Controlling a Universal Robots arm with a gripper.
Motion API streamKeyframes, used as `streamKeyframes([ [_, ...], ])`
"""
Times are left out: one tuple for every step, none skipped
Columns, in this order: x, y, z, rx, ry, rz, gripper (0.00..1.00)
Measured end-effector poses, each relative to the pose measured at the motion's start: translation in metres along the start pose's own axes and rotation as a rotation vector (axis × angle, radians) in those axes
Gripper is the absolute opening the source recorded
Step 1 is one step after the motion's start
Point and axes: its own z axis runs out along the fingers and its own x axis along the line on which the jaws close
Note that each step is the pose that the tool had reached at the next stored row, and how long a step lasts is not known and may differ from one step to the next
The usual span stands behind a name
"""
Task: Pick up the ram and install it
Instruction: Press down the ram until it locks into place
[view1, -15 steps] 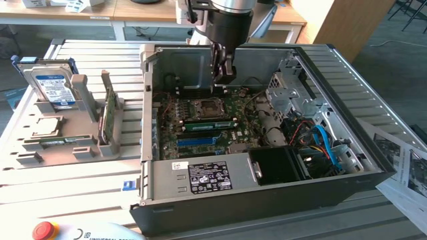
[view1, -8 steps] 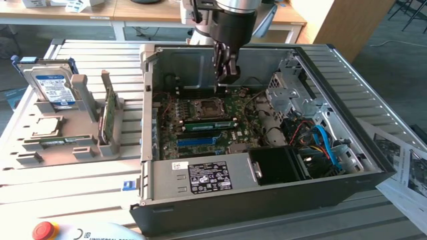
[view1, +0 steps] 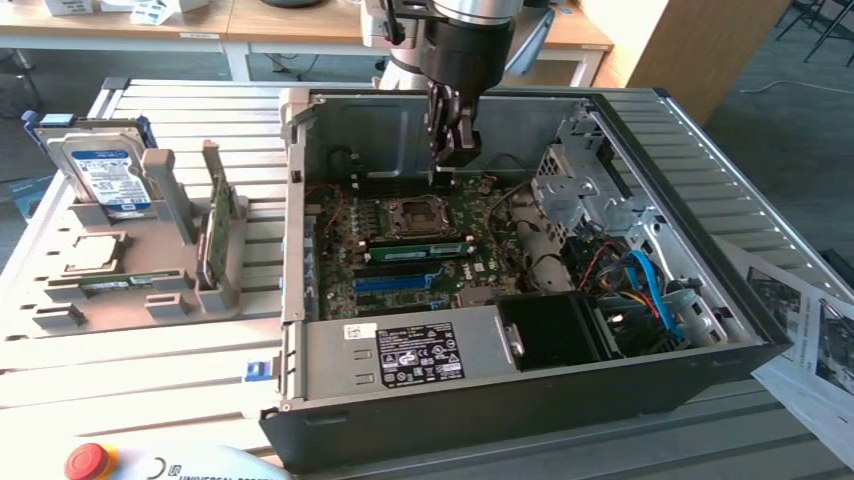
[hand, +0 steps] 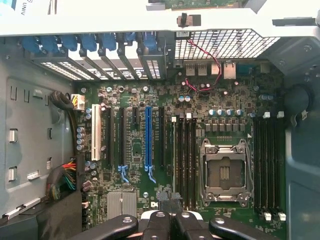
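The gripper (view1: 455, 150), fingers together, hovers above the seated ram (view1: 420, 250).

The arm (view1: 447, 25) is cut off at the exterior view's upper edge above the computer case (view1: 534, 390). Below the case, a red button (view1: 87, 460) is clipped by the frame. Print on the case's label (view1: 420, 355) is too small to read. Beside the case, papers (view1: 814, 340) run off the exterior view's right.
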Motion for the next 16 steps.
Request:
streamKeyframes([
  [0.0000, 0.0000, 0.0000, 0.0000, -0.0001, 0.000, 0.11],
  [0.0000, 0.0000, 0.0000, 0.0000, 0.0000, 0.000, 0.11],
  [0.0000, 0.0000, 0.0000, 0.0000, -0.0001, 0.000, 0.11],
  [0.0000, 0.0000, 0.0000, 0.0000, 0.0000, 0.000, 0.11],
  [0.0000, 0.0000, 0.0000, 0.0000, 0.0000, 0.000, 0.11],
  [0.0000, 0.0000, 0.0000, 0.0000, 0.0000, 0.000, 0.11],
  [0.0000, 0.0000, 0.0000, 0.0001, 0.0000, 0.000, 0.11],
  [0.0000, 0.0000, 0.0000, 0.0000, 0.0000, 0.001, 0.11],
  [0.0000, 0.0000, 0.0000, -0.0003, -0.0002, 0.004, 0.11],
  [0.0000, 0.0000, 0.0000, -0.0008, -0.0004, 0.012, 0.11],
  [0.0000, 0.0000, 0.0000, -0.0015, -0.0008, 0.024, 0.11],
  [0.0000, 0.0000, 0.0000, -0.0023, -0.0011, 0.038, 0.11],
  [0.0000, 0.0000, 0.0000, -0.0032, -0.0015, 0.053, 0.11],
  [0.0000, 0.0000, 0.0000, -0.0040, -0.0018, 0.067, 0.11],
  [0.0000, 0.0000, 0.0001, -0.0048, -0.0023, 0.080, 0.11],
  [0.0000, 0.0000, 0.0001, -0.0056, -0.0026, 0.093, 0.11],
])
